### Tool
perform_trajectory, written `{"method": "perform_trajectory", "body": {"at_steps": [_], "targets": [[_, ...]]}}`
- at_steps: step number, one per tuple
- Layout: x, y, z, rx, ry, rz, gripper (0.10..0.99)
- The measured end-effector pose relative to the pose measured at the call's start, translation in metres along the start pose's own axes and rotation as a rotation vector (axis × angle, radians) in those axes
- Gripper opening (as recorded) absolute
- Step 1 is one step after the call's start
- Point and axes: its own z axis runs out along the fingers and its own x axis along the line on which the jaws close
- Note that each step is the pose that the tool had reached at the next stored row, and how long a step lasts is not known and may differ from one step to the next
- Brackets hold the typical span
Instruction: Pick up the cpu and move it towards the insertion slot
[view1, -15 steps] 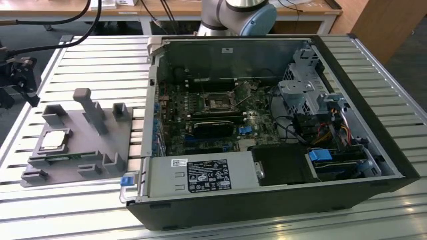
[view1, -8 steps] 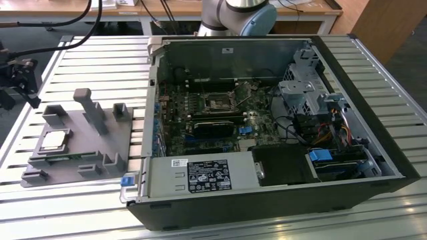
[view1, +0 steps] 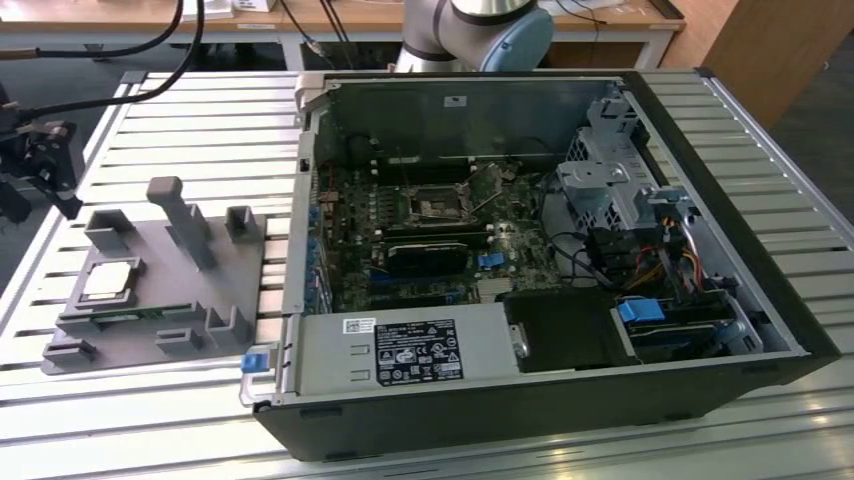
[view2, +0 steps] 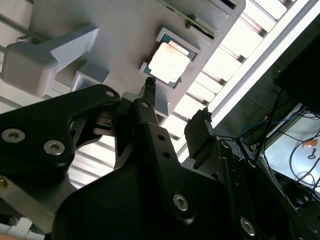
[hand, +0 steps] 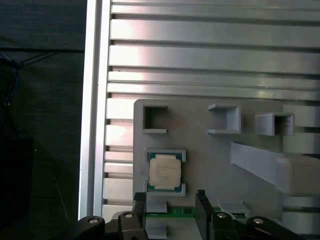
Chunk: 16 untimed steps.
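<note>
I hold the pincer (hand: 170, 201) wide and empty well above and to one side of the chip (hand: 165, 171), which lies in its grey tray (hand: 210, 160).

The black two-finger metal gripper (hand: 170, 199) points downward, its jaws spread wide with nothing between them; in both wrist views its slim dark fingers (view2: 149, 92) stand well apart. In the exterior view the arm's silver-grey rounded joint (view1: 487, 25) sits at the far edge

Slatted metal bench (view1: 200, 110) carries grey plastic tray (view1: 248, 266) beside open black computer case (view1: 534, 410), apart.
</note>
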Motion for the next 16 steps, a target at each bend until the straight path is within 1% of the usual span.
{"method": "perform_trajectory", "body": {"at_steps": [4,10,13,14,16], "targets": [[0.0015,-0.0003,0.0026,0.001,-0.0001,0.0,0.514],[0.0032,-0.0007,0.0086,0.001,-0.0002,0.0,0.514],[0.0035,-0.0009,0.0107,0.001,0.0,0.0,0.525],[0.0036,-0.0009,0.0113,0.001,0.0,0.0,0.588],[0.0037,-0.0009,0.0125,0.001,-0.0001,0.0,0.588]]}}
